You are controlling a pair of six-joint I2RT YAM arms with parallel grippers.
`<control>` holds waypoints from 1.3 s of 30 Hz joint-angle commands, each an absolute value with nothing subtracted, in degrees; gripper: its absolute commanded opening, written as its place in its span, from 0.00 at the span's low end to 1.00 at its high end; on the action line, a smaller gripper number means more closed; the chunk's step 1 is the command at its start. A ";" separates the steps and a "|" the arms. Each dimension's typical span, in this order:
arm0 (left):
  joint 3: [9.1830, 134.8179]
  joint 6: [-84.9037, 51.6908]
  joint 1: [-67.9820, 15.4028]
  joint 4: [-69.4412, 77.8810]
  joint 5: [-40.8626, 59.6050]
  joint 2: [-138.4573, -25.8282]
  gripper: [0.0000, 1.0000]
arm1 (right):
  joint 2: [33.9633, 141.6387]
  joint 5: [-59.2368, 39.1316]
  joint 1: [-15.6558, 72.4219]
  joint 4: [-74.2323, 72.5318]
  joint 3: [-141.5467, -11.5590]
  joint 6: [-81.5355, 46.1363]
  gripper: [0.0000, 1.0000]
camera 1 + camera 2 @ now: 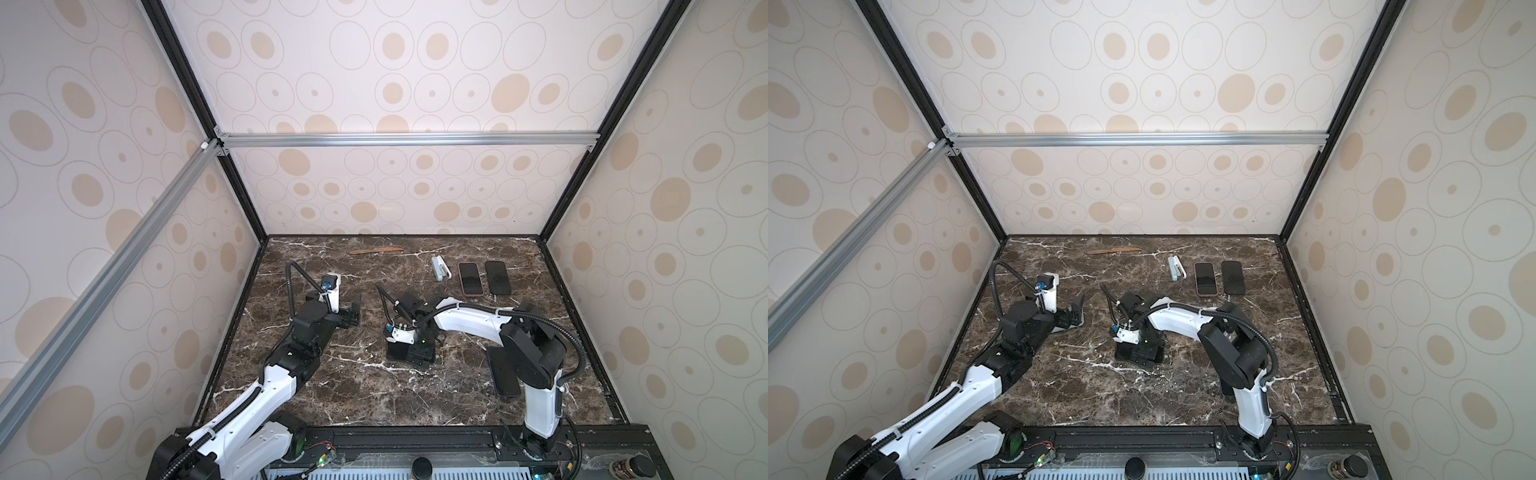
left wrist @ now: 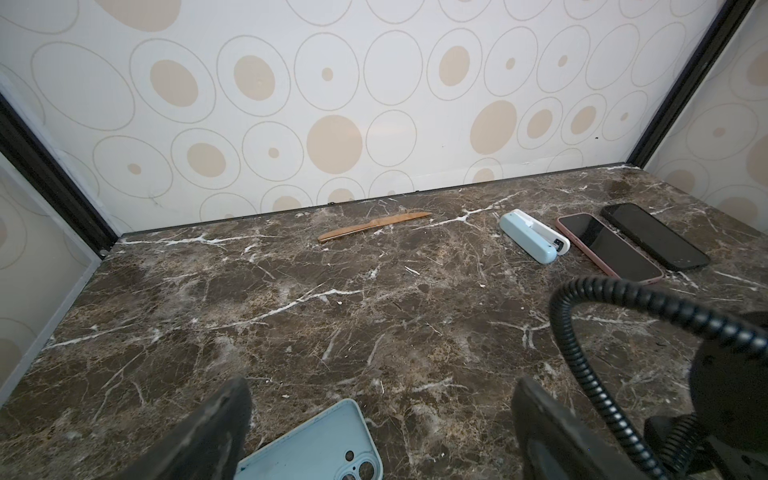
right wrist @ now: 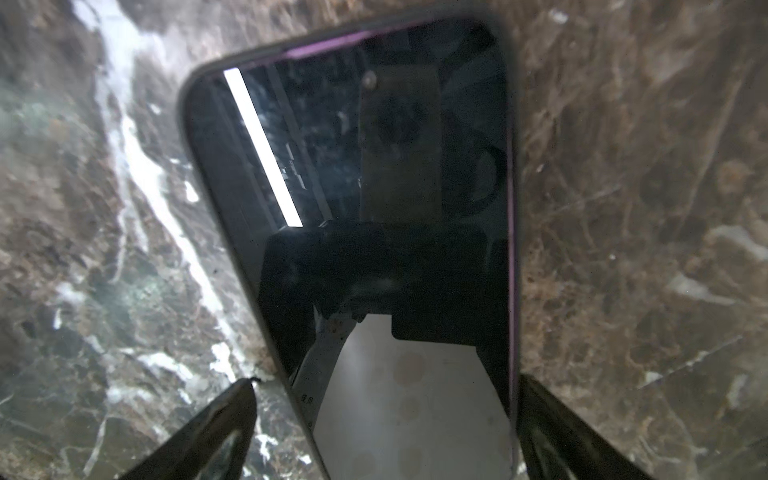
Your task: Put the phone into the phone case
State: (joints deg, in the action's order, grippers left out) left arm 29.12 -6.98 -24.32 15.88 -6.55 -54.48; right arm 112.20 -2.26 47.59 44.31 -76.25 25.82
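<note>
A dark phone [image 3: 353, 166] with a purple edge lies screen up on the marble table [image 1: 332, 395], near the middle in both top views [image 1: 1122, 354]. My right gripper [image 3: 386, 380] points down over it and is open. Its fingers straddle the phone's width, one close to the phone's edge, the other apart from it. The light blue phone case [image 2: 316, 444] lies inside up, camera cutout showing, just below my open left gripper [image 2: 380, 386] and nearer one finger. In both top views the left gripper [image 1: 355, 311] mostly hides the case.
At the back right lie a pink-cased phone [image 1: 471, 278], a black phone [image 1: 498, 277] and a pale blue and white stapler-like device [image 1: 439, 268]. A wooden knife [image 1: 376, 250] lies by the back wall. A flat black slab [image 1: 505, 376] lies beside the right arm's base.
</note>
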 commanded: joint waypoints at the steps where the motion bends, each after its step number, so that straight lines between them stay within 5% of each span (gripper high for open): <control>1: 31.07 -5.78 -23.36 17.94 -6.51 -55.22 0.98 | 111.69 -0.45 48.12 43.24 -74.33 24.96 0.96; 22: 31.63 -8.87 -21.10 19.30 -1.12 -54.95 0.98 | 115.20 4.04 49.80 48.86 -76.32 22.06 1.00; 39: 31.86 -9.76 -19.09 18.98 -0.82 -55.13 0.98 | 116.80 6.44 49.66 46.22 -78.04 15.09 0.81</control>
